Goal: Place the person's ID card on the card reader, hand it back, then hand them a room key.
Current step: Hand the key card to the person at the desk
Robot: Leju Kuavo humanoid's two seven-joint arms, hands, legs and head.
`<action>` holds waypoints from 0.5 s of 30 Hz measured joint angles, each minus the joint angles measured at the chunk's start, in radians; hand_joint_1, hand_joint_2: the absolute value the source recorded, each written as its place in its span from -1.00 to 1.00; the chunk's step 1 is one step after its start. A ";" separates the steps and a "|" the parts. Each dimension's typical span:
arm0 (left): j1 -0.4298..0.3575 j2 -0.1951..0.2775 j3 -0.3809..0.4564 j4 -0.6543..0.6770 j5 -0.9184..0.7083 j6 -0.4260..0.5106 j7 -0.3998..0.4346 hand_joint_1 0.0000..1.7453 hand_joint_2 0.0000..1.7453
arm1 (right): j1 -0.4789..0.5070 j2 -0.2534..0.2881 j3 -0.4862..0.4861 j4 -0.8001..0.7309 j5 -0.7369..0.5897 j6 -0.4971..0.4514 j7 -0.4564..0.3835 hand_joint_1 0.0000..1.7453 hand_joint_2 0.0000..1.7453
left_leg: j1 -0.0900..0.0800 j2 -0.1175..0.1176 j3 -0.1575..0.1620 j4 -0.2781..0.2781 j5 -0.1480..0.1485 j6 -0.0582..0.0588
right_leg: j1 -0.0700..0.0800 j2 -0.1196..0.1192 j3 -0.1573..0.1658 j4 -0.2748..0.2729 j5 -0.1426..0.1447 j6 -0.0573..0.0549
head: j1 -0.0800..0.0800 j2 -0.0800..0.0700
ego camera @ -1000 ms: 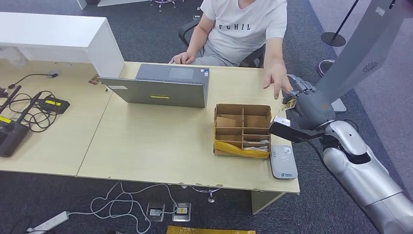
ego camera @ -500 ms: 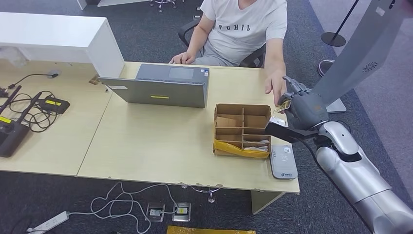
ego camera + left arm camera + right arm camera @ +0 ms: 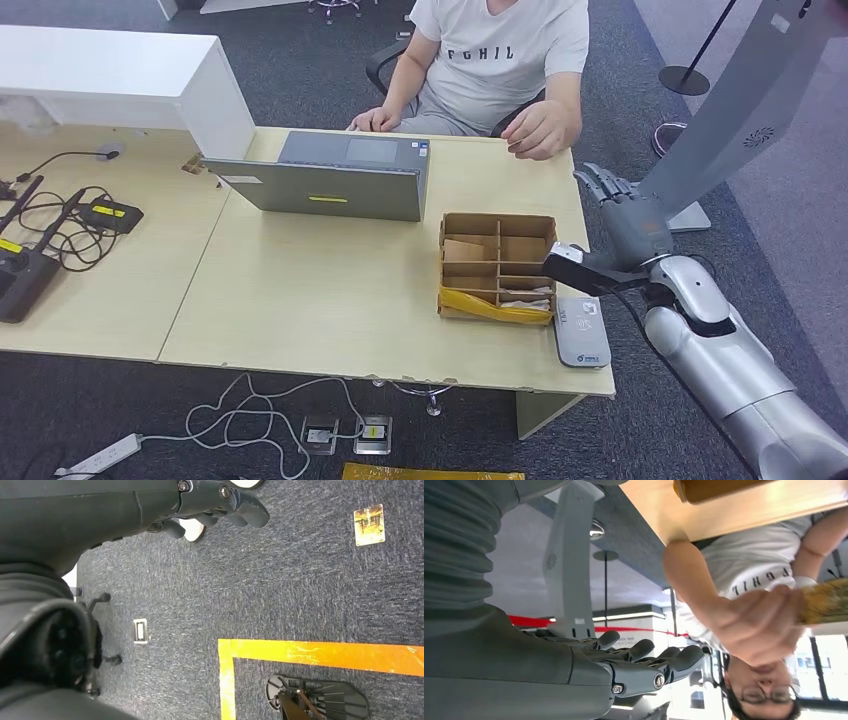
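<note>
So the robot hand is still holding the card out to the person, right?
Not quite. The right robot hand holds nothing; its fingers are spread apart beside the desk. The card is in the person's hand, pulled back near their chest. The right wrist view shows their fingers wrapped around it, and the head view shows the robot hand with nothing in it.

The right hand (image 3: 624,667) is empty, its fingers (image 3: 684,657) stretched out and slightly apart. Beyond them, a person's hand (image 3: 759,627) grips a yellowish card (image 3: 826,602) near the wooden table edge (image 3: 744,510).
</note>
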 joint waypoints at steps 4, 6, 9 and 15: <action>0.000 0.001 0.000 0.000 0.020 0.002 0.003 -1.00 -1.00 | 0.030 -0.014 -0.015 -0.055 -0.084 0.109 0.090 -1.00 1.00 | 0.000 0.000 0.001 0.000 0.000 0.000 | 0.000 0.000 0.000 0.000 0.000 0.000 | 0.000 0.000; 0.002 0.001 0.000 0.000 0.031 0.004 0.004 -1.00 -1.00 | 0.054 -0.034 -0.030 -0.110 -0.145 0.169 0.150 -1.00 1.00 | 0.000 0.000 0.001 0.000 0.000 0.000 | 0.000 0.000 0.000 0.000 0.000 0.000 | 0.000 0.000; 0.004 0.001 0.000 0.000 0.040 0.008 0.007 -1.00 -1.00 | 0.090 -0.069 -0.055 -0.197 -0.213 0.227 0.214 -1.00 1.00 | 0.000 0.000 0.001 0.000 0.000 0.000 | 0.000 0.001 0.000 -0.001 0.000 0.000 | 0.000 0.000; 0.007 0.001 0.000 0.000 0.053 0.015 0.021 -1.00 -1.00 | 0.189 -0.151 -0.125 -0.373 -0.369 0.299 0.327 -1.00 1.00 | 0.000 0.001 0.001 0.000 -0.001 0.000 | 0.000 0.001 0.000 -0.001 0.000 0.000 | 0.000 0.000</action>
